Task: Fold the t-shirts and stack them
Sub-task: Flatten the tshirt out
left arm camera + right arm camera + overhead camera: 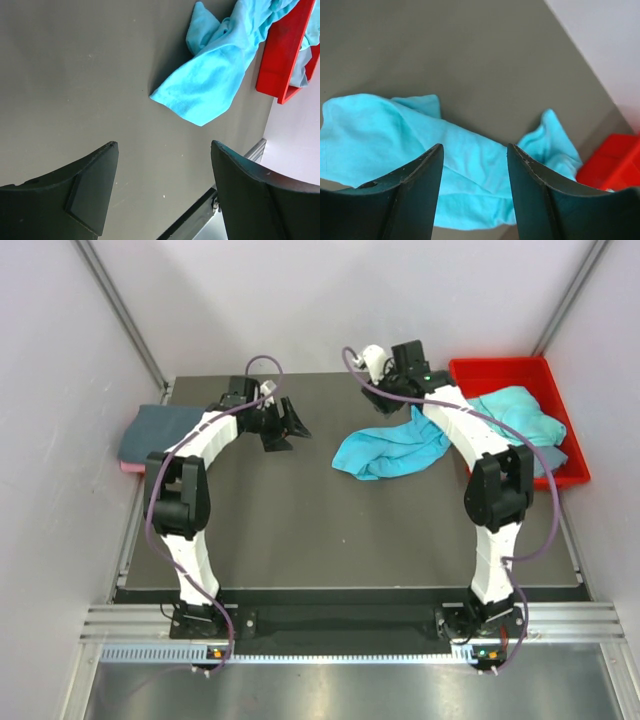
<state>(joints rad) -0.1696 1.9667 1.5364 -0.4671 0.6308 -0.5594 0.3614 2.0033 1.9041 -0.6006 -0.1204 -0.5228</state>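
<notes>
A crumpled turquoise t-shirt (390,450) lies on the dark table right of centre, its far end trailing toward the red bin (500,370), where more turquoise cloth (525,415) lies. A folded slate blue-grey shirt (160,432) sits at the table's left edge on a pink one (130,468). My left gripper (285,425) is open and empty above bare table, left of the turquoise shirt (210,85). My right gripper (390,398) is open and empty, above the shirt's far part (380,135), which shows between its fingers (475,147).
The red plastic bin (282,55) stands at the table's back right corner and shows in the right wrist view (612,160) too. White walls close in the table at left, back and right. The table's metal edge rail (250,150) runs near the bin.
</notes>
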